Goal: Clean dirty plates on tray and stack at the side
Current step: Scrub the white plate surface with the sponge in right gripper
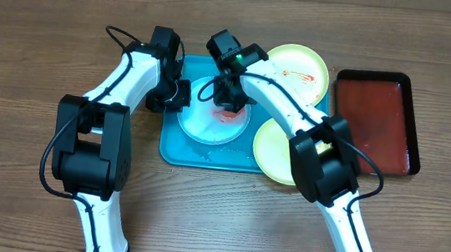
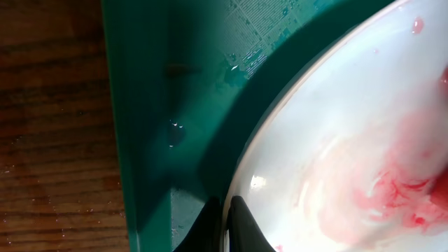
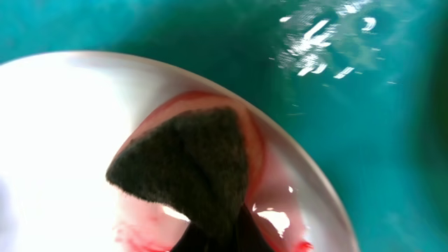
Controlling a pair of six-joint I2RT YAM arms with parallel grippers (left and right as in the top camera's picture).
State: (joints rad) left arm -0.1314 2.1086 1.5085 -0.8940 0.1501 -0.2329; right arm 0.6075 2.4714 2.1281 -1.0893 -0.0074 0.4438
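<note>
Left gripper (image 1: pixel 176 96): we see it closed narrow on the left rim of the pale plate (image 1: pixel 205 124). In the left wrist view the two fingertips (image 2: pixel 241 225) pinch that rim, one inside it and one outside.
Right gripper (image 1: pixel 229 103): it is down over the middle of the pale plate, holding a dark pad (image 3: pixel 189 164). The pad partly covers the fingers in the right wrist view, but they are closed on it.
Dark pad: its tip presses on the plate's surface, touching the red sauce (image 3: pixel 280 227).
Pale plate: it lies flat inside the turquoise tray (image 1: pixel 174 150), toward its left side. A pink, watery smear (image 2: pixel 399 196) spreads across the side by the pad, while the rest looks white.
Upper yellow-green plate (image 1: pixel 298 71): it overlaps the tray's top right corner in the overhead view and carries a thin red streak.
Lower yellow-green plate (image 1: pixel 272 148): it sits at the tray's lower right corner, partly covered by the right arm. We cannot tell whether it is smeared.
Turquoise tray: it sits on the wooden table (image 1: pixel 51 24) between the two arms, with wet droplets on its floor (image 2: pixel 241 63).
Dark red tray (image 1: pixel 378 117): it lies to the right, apart from the turquoise tray.
</note>
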